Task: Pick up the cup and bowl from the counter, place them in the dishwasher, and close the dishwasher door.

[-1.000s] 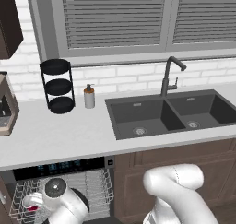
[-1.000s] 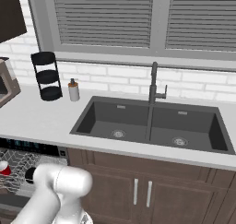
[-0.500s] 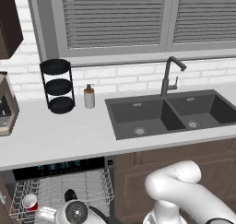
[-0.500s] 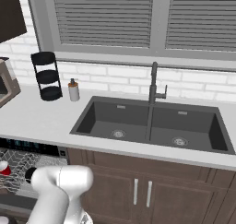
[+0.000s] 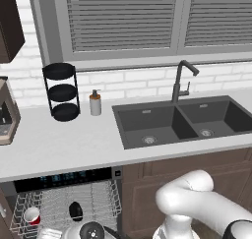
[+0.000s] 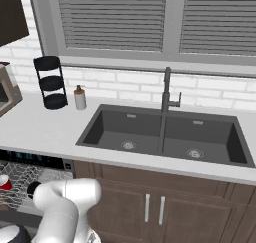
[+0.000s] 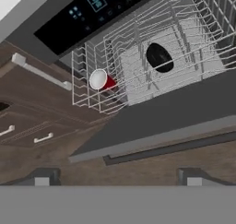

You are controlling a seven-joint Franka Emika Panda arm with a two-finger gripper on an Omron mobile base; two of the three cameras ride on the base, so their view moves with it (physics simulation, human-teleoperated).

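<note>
In the left base view, the cup is lying at the rack's left end and the bowl is sitting mid-rack in the dishwasher, both loaded, so only closing remains.

In the right base view, the counter is behind the pulled-out rack.

In the hand view, the gripper is facing the lowered dishwasher door, its handle's edge nearest; the fingertips are standing well apart, holding nothing, with free room below.
</note>
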